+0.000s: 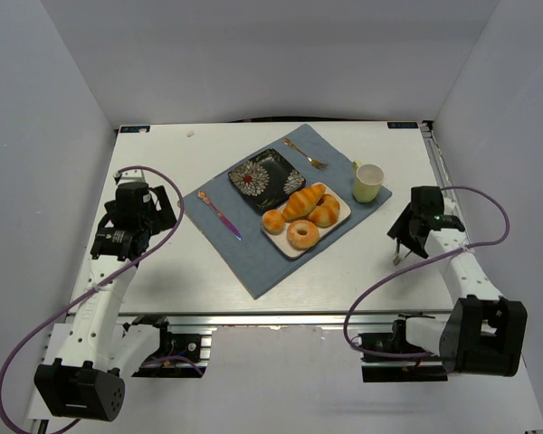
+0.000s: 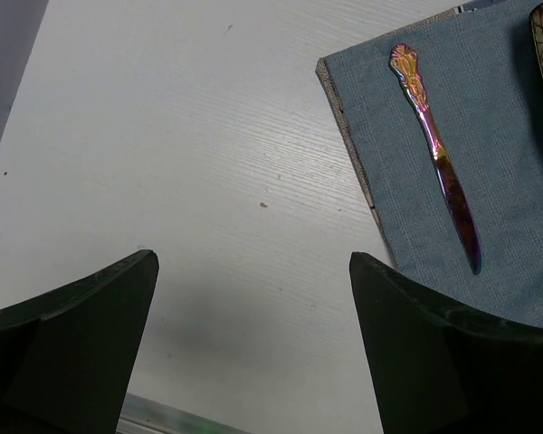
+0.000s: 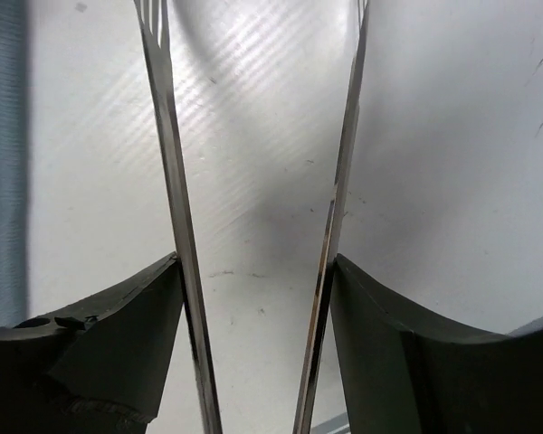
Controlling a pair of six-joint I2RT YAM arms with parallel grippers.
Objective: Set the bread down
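The bread [image 1: 302,234], a little ring with a hole in the middle, lies on the near corner of a white plate [image 1: 332,227]. Nothing is holding it. A small round bun [image 1: 273,220] sits just beside it on the left. Two long rolls [image 1: 305,201] lie right behind it on the same plate, side by side.

The white plate sits on a blue cloth [image 1: 253,258] laid at a slant on the desk [image 1: 362,262]. A black plate with flowers [image 1: 267,178] is also on the cloth, just behind the white one. A shiny fork [image 1: 305,154] lies on the far part of the cloth. A knife [image 2: 434,154] with rainbow colors lies near the cloth's left corner. A pale green cup [image 1: 368,182] stands at the cloth's right corner, near the long rolls.

The right gripper [image 3: 253,262] is off to the right of the cloth, over bare desk. Its fingers [image 3: 118,316] are grasping metal tongs [image 3: 167,136], and the two thin arms of the tongs are spread apart with nothing between them.

The left gripper [image 2: 253,262] is over bare desk on the left, near the knife. Its fingers are wide apart and hold nothing.
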